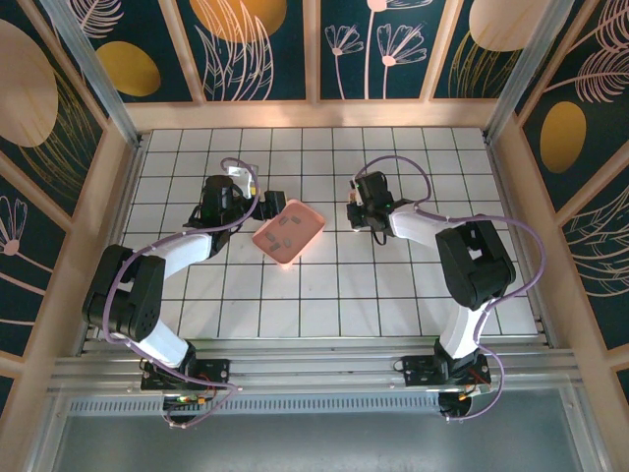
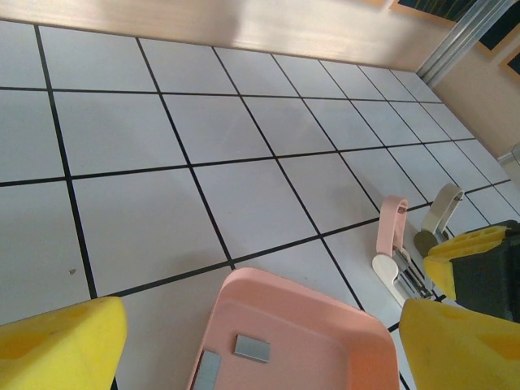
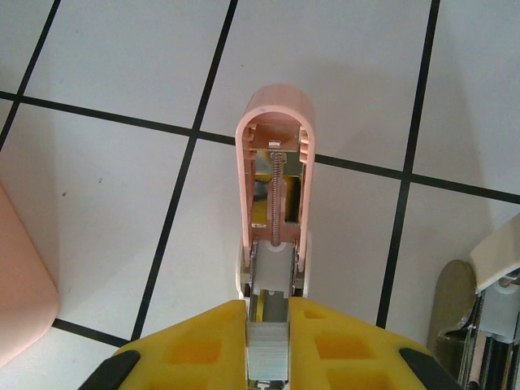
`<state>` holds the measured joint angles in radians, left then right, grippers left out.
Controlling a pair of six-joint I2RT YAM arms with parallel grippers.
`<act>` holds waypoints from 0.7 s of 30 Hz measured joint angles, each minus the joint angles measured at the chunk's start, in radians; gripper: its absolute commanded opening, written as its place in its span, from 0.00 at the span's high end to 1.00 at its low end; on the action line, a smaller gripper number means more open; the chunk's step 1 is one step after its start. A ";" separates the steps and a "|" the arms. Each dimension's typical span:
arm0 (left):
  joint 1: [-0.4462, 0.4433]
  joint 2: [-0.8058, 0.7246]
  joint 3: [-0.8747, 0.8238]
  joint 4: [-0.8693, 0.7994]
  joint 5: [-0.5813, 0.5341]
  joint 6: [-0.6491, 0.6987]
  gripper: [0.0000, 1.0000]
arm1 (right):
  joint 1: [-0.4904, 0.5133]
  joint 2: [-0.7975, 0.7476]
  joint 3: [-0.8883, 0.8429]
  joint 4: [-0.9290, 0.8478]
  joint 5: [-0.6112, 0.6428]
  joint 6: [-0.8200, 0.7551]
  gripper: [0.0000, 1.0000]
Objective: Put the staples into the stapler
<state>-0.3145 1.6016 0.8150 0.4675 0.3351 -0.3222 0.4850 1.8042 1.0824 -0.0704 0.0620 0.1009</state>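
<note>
1. Staple strip: short, grey and metallic, pinched between the yellow fingers of the right gripper, jaws closed on it.
2. Strip in line with the open metal channel of the pink stapler, right at the channel's near end; already inside or not, cannot tell.
3. Pink stapler hinged open on the tabletop, lid swung up and away from the gripper, underside and thin coil spring exposed.
4. Further loose staple strips lying flat inside the pink tray, at least two of them, apart from each other.
5. Pink tray set askew on the white, black-gridded tabletop, between the two arms and to the left of the pink stapler.
6. Left gripper at the tray's left edge, jaws spread wide and holding nothing; in the left wrist view a yellow finger at either side of the tray's near rim, contact impossible to judge.
7. Second stapler, with a grey base and a raised cream lid, just to the right of the pink one.
</note>
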 measured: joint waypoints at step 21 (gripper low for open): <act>0.000 0.000 0.000 0.000 0.000 0.000 0.14 | 0.000 0.017 0.000 0.000 -0.011 -0.017 0.83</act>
<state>-0.3145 1.6016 0.8150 0.4675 0.3351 -0.3218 0.4850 1.8210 1.0824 -0.0700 0.0513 0.0837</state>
